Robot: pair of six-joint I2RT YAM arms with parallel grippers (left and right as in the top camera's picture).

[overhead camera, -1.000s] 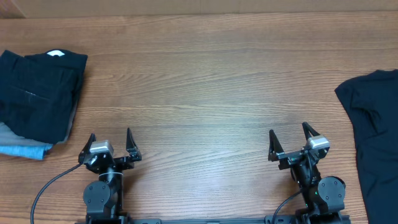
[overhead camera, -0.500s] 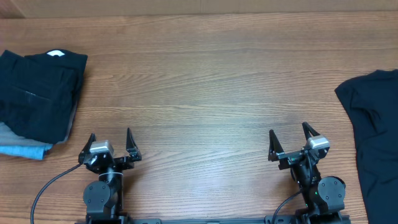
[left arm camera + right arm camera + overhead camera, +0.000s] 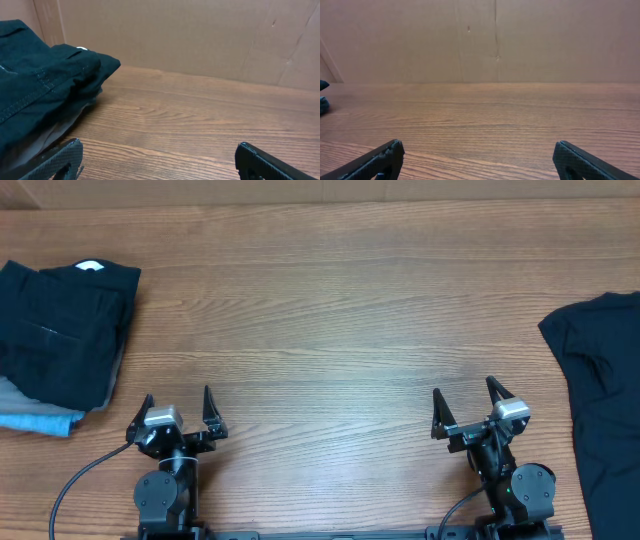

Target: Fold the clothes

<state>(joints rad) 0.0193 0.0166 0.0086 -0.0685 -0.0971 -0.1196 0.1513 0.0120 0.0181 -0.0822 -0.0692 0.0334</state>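
A black T-shirt lies spread and rumpled at the table's right edge, partly cut off by the frame. My right gripper is open and empty near the front edge, left of the shirt and apart from it; its fingertips show wide apart over bare wood. My left gripper is open and empty at the front left. A stack of dark folded garments with a small white label lies at the far left, also in the left wrist view.
A light blue folded cloth sticks out under the dark stack. A cardboard wall stands behind the table. A cable runs from the left gripper's wrist.
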